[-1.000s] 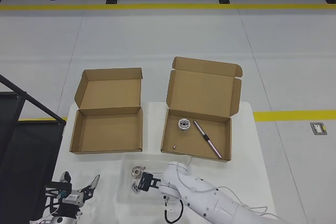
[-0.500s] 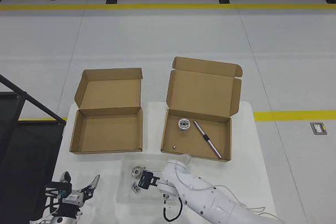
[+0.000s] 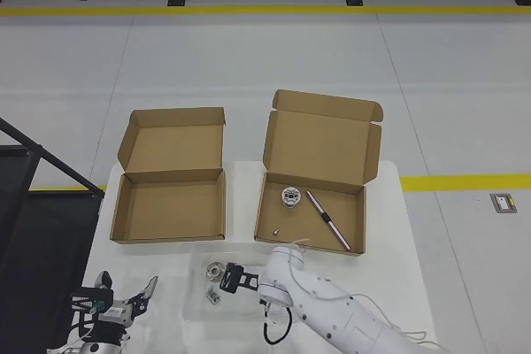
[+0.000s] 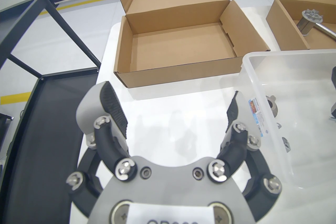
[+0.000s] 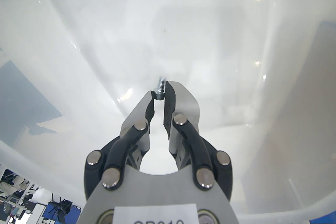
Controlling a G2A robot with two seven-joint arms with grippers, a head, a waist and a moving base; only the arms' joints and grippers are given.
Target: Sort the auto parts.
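Auto parts look partly sorted. Three lie in the right cardboard box (image 3: 354, 217) on the far right of the table: a round hub piece (image 3: 290, 196), a slim rod (image 3: 327, 219) and a small screw (image 3: 275, 230). The left cardboard box (image 3: 168, 211), far left, holds nothing. In the clear plastic bin (image 4: 286, 53) at the near middle, a ring-shaped part (image 3: 215, 269) and a couple of small bits (image 3: 213, 297) wait to be picked.

The right gripper (image 5: 160, 95) is inside the bin. Its claw is narrow, pinched on the head of a small bolt (image 5: 160, 86) whose threads point out past the tips. The left gripper (image 4: 170, 93) hangs over the near left of the table beside the bin, claw wide and holding nothing.

I judge the job past halfway. What is left is boxing the bolt and clearing the bin's few pieces.
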